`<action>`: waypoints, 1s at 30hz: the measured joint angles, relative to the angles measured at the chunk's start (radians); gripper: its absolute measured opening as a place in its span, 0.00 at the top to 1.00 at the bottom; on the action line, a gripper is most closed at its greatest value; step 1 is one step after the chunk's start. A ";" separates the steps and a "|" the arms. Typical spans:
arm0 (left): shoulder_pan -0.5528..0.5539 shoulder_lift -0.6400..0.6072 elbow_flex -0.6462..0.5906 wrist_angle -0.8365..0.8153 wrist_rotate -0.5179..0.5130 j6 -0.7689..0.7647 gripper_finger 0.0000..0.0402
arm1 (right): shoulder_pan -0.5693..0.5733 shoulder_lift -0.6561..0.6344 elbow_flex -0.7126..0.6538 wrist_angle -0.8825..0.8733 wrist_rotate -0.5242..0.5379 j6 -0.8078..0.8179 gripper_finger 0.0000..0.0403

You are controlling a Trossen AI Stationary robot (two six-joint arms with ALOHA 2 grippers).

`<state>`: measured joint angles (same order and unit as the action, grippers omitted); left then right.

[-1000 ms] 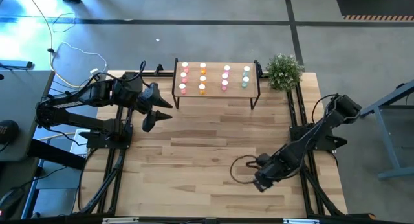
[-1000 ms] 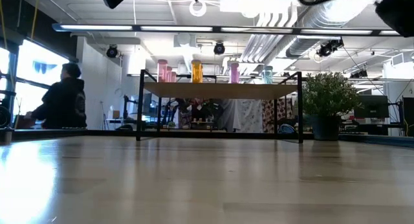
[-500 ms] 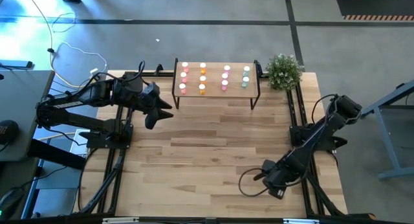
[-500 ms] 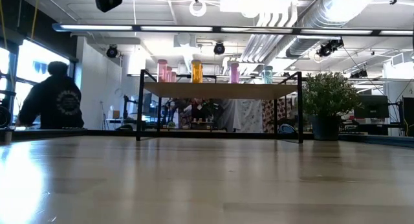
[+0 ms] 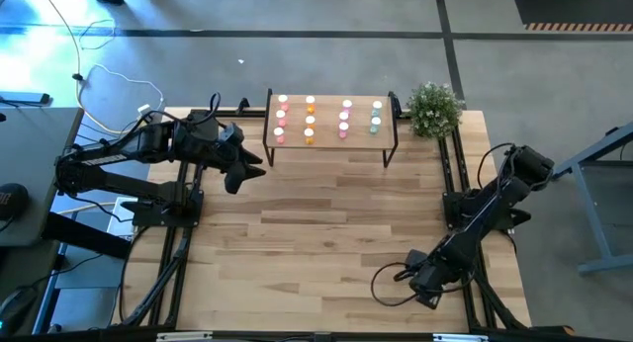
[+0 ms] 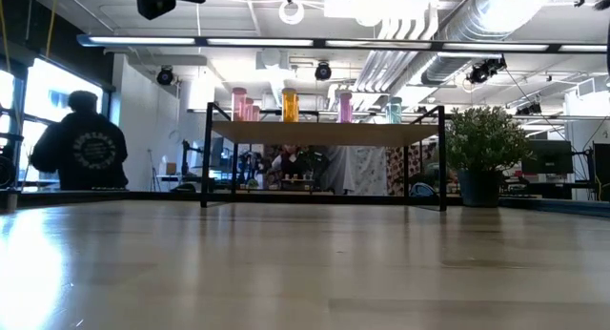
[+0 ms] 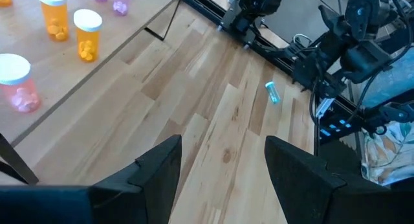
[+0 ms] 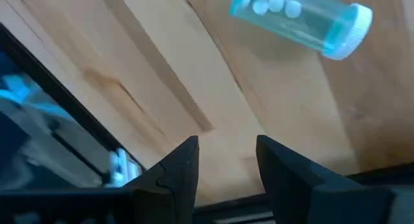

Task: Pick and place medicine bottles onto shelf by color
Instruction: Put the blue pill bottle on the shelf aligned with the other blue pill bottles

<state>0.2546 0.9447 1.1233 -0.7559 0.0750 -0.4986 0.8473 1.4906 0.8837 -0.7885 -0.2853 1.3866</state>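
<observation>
The shelf (image 5: 331,144) stands at the table's far middle on thin black legs. Several small bottles stand upright on it in columns: pink (image 5: 280,118), orange (image 5: 310,119), pink (image 5: 344,119) and teal (image 5: 376,118). One teal bottle (image 8: 304,17) lies on its side on the table near the right edge; it also shows in the left wrist view (image 7: 272,92). My right gripper (image 5: 420,280) is open and low over the table's near right corner, the teal bottle a little ahead of its fingers (image 8: 226,162). My left gripper (image 5: 237,171) is open and empty, raised beside the shelf's left end.
A potted plant (image 5: 433,107) stands at the far right corner beside the shelf. Black rails (image 5: 457,174) run along both table sides. A cable (image 5: 391,283) loops by my right gripper. A person (image 6: 81,149) is in the room behind. Bare wood (image 5: 326,223) fills the table's middle.
My right gripper has gone toward the table's near right corner, staying low over the wood.
</observation>
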 joint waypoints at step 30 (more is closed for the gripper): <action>0.000 0.053 0.000 0.006 -0.012 -0.101 0.47 | -0.003 -0.018 0.001 -0.091 0.319 -1.030 0.64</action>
<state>0.2546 0.9975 1.1236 -0.7498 0.0632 -0.6001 0.8444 1.4731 0.8845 -0.8793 0.0338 0.3563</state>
